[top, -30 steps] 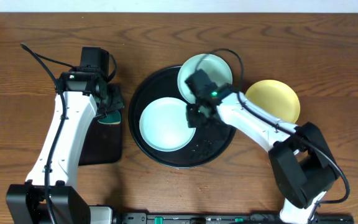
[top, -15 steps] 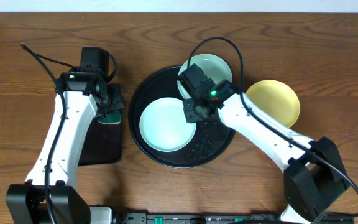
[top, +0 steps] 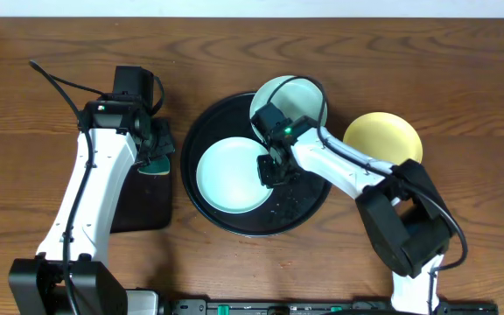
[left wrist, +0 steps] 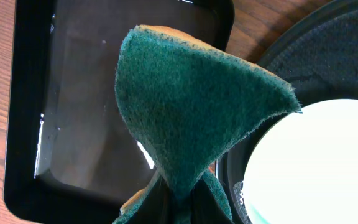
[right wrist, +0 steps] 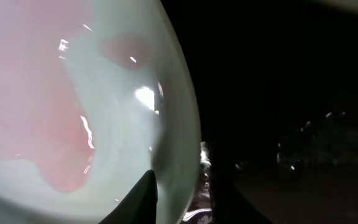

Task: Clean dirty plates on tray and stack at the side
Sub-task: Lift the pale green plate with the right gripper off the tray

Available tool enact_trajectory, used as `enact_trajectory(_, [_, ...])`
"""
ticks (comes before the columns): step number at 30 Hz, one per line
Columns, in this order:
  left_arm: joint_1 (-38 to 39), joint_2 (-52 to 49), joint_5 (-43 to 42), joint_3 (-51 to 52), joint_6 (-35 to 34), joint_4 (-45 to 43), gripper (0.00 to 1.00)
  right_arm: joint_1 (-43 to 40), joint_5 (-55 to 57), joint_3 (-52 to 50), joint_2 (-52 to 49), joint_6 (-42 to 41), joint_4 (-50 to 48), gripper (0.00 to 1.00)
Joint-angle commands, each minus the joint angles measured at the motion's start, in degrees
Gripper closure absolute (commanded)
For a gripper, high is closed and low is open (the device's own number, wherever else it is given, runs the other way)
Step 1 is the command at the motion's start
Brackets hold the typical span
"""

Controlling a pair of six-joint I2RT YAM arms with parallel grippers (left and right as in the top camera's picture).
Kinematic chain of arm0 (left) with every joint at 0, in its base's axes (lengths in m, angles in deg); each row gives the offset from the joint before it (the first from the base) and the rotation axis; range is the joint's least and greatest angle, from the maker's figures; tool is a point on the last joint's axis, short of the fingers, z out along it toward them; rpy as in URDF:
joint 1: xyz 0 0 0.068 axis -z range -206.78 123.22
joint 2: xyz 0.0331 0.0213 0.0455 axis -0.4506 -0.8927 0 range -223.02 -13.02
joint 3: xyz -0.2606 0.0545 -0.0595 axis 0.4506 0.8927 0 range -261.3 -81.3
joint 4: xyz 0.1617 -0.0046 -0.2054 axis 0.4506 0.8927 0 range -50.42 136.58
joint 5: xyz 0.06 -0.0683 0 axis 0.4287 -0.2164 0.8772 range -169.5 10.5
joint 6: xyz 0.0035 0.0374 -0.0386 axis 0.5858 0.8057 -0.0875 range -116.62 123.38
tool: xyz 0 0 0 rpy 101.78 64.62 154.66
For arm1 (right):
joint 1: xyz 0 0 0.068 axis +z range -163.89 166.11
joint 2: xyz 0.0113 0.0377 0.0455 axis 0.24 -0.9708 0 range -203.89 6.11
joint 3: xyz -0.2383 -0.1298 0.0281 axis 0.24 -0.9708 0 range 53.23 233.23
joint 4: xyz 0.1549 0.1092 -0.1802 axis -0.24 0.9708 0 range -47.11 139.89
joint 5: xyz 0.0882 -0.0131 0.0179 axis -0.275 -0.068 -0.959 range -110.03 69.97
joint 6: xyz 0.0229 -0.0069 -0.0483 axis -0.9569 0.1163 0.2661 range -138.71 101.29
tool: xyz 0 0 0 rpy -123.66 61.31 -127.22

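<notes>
Right gripper has moved onto edge of aqua plate.

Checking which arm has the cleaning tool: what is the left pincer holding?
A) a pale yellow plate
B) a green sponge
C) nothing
B: the left wrist view shows the green sponge pinched in the left pincer, with the rectangular black tray below it.
</notes>
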Motion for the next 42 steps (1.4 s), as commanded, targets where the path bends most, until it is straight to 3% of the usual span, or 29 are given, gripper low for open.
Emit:
enact_trajectory(1, [-0.24, -0.35, 0.72, -0.11, 0.96, 0.07, 0.93, -1.38, -2.73, -0.13, -0.11, -0.92, -0.7, 0.76])
enact_trajectory(4, [-0.24, -0.37, 0.72, -0.11, 0.96, 0.04, 0.93, -1.46, -3.13, -0.13, -0.17, -0.92, -1.81, 0.85])
enact_trajectory(6, [-0.24, -0.46, 0.72, -0.11, 0.96, 0.07, 0.92, -1.46, -3.58, -0.13, -0.26, -0.9, -2.71, 0.99])
enact_trajectory(17, [-0.24, -0.55, 0.72, -0.11, 0.96, 0.07, 0.93, -1.62, -3.67, 0.02, 5.33, 3.8, -3.93, 0.99])
enact_trajectory(27, [-0.24, -0.55, 0.72, -0.11, 0.96, 0.02, 0.93, 2.27, 22.29, 0.02, 17.31, 8.94, -1.62, 0.99])
enact_trajectory(42, [-0.24, -0.55, 0.72, -0.11, 0.94, 0.04, 0.93, 15.8, 64.41, 0.02, 22.25, 12.11, -0.92, 0.99])
